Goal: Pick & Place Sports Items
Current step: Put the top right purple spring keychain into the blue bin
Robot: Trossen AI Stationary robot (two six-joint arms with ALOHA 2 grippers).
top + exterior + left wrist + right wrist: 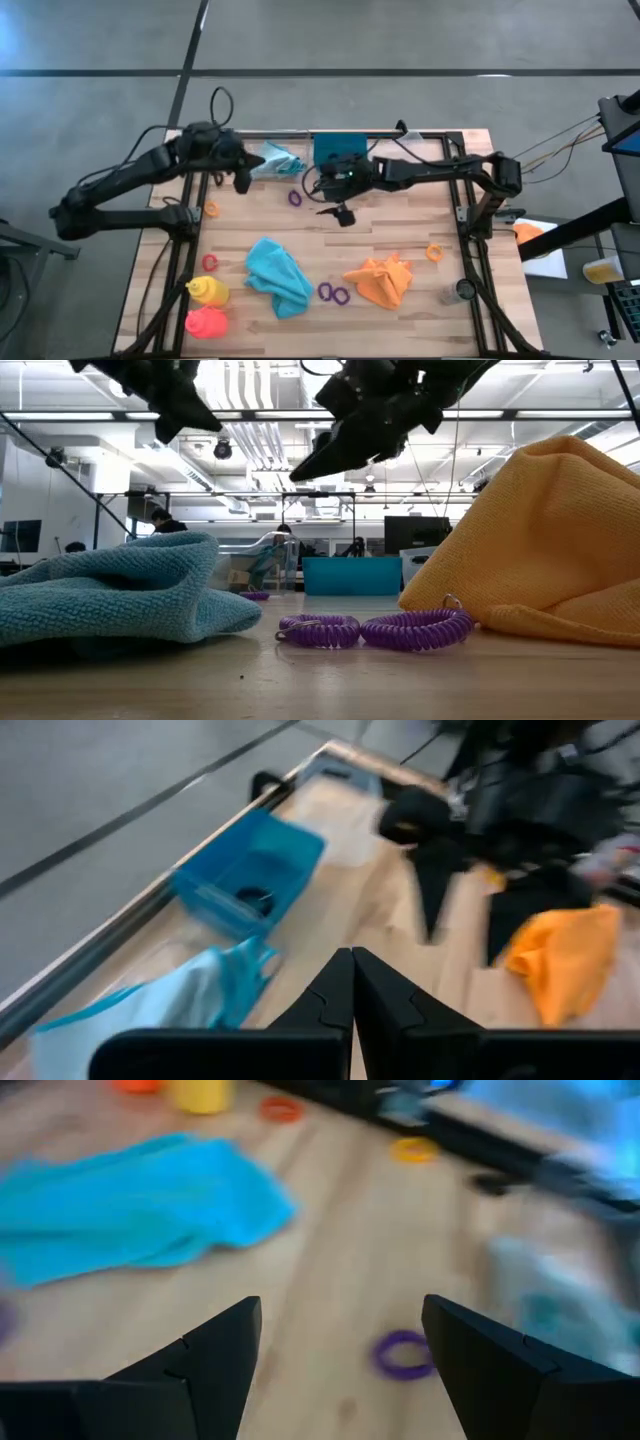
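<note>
My left gripper point(243, 184) is shut and empty above the table's far left, beside the pale blue cloth point(276, 160), which also shows in the left wrist view point(170, 1000). My right gripper point(342, 214) is open and empty above the table's middle, in front of the teal bin point(335, 150), with a purple ring point(403, 1353) on the wood below it. The teal cloth point(278, 276), orange cloth point(382, 281) and two purple rings point(333, 293) lie near the front. The yellow bottle point(207, 290) and pink-red bottle point(207, 322) lie at the front left.
A red ring point(209, 262) and an orange ring point(211, 210) lie at the left, another orange ring point(434, 252) at the right. A small grey round thing point(462, 291) stands by the right frame rail. Bare wood shows between the cloths and the bin.
</note>
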